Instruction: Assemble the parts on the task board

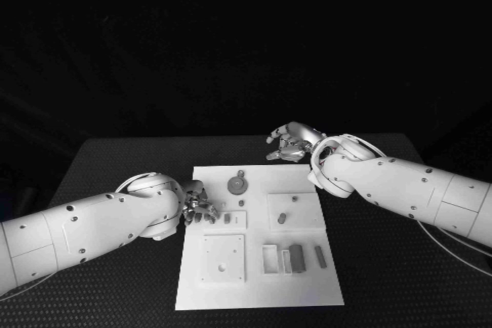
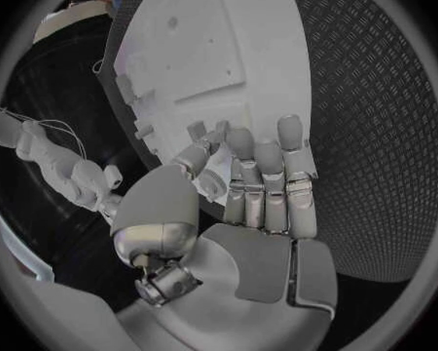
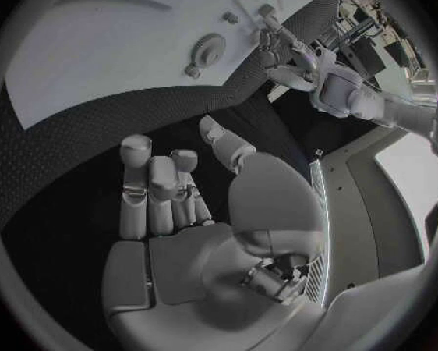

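Head view: left hand [image 1: 199, 205] at task board [image 1: 257, 292] left edge.

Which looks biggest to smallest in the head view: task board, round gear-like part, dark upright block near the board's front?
1. task board
2. and 3. round gear-like part and dark upright block: look alike in size, so unranked.

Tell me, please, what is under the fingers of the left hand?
Under the left hand lies the left edge of the task board, beside a small raised block. The fingers hold nothing. What they cover on the board cannot be seen.
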